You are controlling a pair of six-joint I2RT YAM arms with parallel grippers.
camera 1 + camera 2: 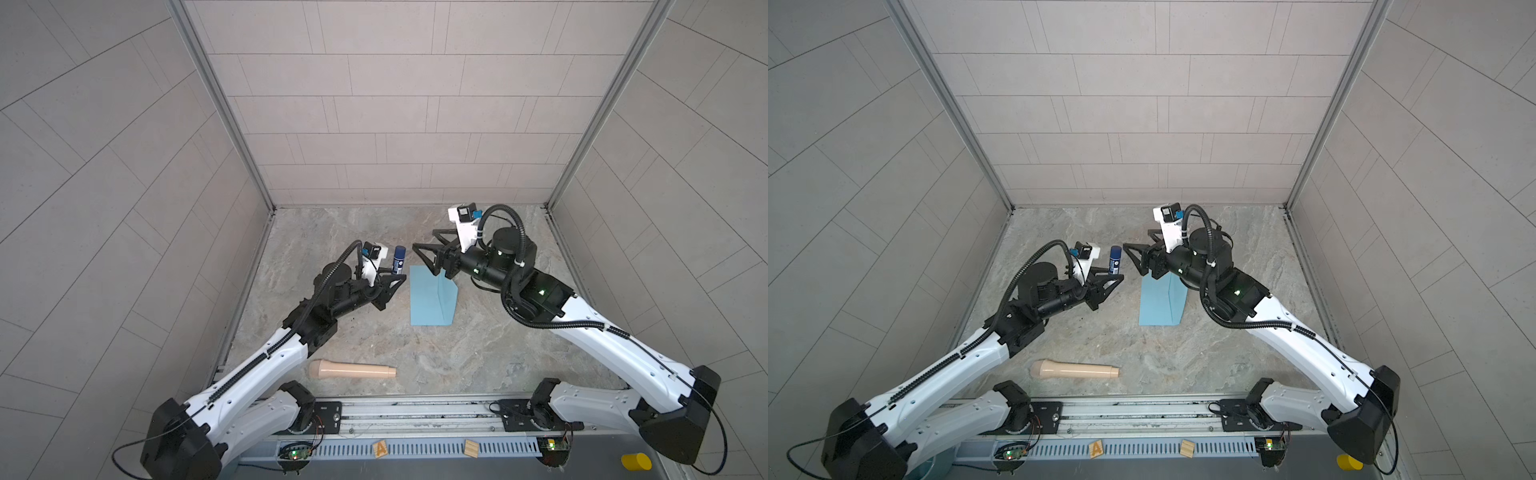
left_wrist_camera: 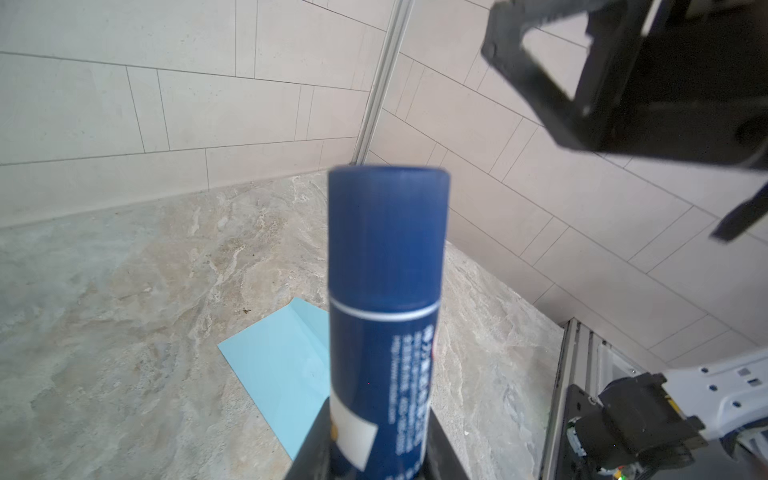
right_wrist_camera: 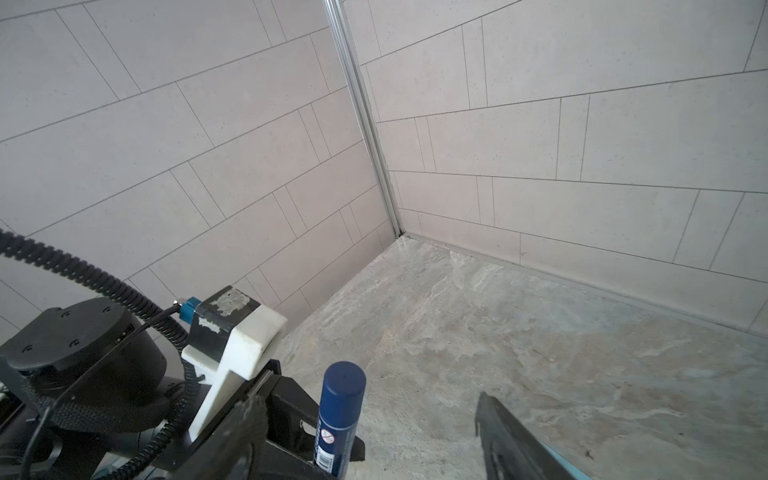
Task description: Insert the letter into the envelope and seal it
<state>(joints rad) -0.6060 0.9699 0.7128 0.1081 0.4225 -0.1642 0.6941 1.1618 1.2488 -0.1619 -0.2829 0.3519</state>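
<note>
The light blue envelope (image 1: 424,299) (image 1: 1154,305) is laid flat on the marbled tabletop (image 1: 498,353) in both top views. Its flap (image 1: 449,297) is raised along the long edge on the right arm's side. Nothing can be made out inside it, and the letter is not seen in any view, so whether it lies inside cannot be told. Just off the envelope's far corner on the left arm's side, a dark blue glue stick (image 1: 399,258) is held upright with its cap uppermost. Its lower end is clamped between the fingers of the left gripper (image 1: 396,276); in the left wrist view the black fingers are seen pressed against both sides of the tube. The left arm is stretched low across the table, its gripper pointed toward the envelope's far end. The right gripper (image 1: 424,241) is held over the far end of the envelope, its jaws spread wide with nothing between them, and its fingers are turned toward the glue stick. On the near side of the envelope and well apart from it, a beige toy microphone (image 1: 352,369) is laid on its side. Nearer than that, a wooden block marked A (image 1: 380,449), a plain wooden block (image 1: 471,449) and a yellow cylinder (image 1: 636,461) are seen along the front rail.
</note>
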